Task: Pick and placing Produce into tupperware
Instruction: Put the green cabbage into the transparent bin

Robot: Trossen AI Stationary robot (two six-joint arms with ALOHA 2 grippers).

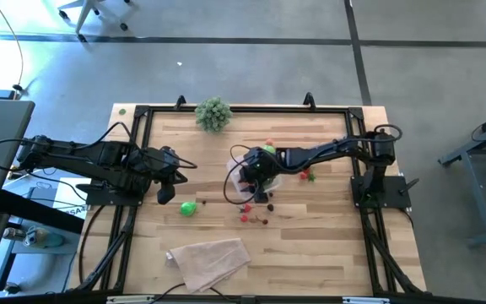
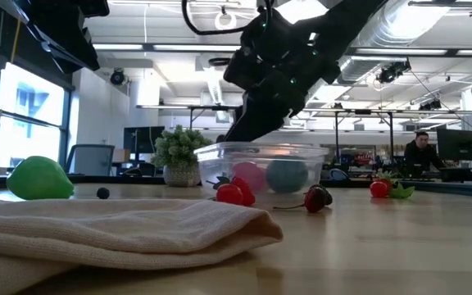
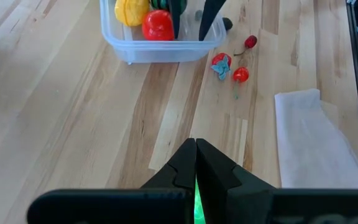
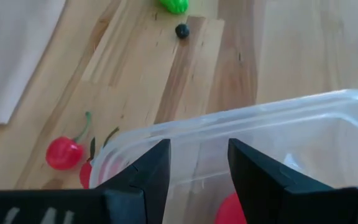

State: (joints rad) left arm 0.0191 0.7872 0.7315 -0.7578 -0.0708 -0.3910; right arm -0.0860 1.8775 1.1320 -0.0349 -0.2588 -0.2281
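Note:
The clear tupperware (image 3: pixel 160 50) stands mid-table and holds a yellow piece (image 3: pixel 131 9) and a red piece (image 3: pixel 157 25). My right gripper (image 4: pixel 197 162) is open, its fingers slanting down above the box, tips at about rim height. It also shows in the low view (image 2: pixel 252 123). Loose produce lies on the wood near the box: red pieces (image 3: pixel 240 74), a cherry (image 3: pixel 250 42), a green piece (image 1: pixel 189 208) and a small dark ball (image 4: pixel 182 30). My left gripper (image 3: pixel 196 149) is shut and hovers at the table's left.
A beige cloth (image 1: pixel 209 260) lies at the near edge. A bushy pale-green plant ball (image 1: pixel 213 112) stands at the far edge. One more red piece with a green leaf (image 1: pixel 307 176) lies to the right of the box. A black frame borders the table.

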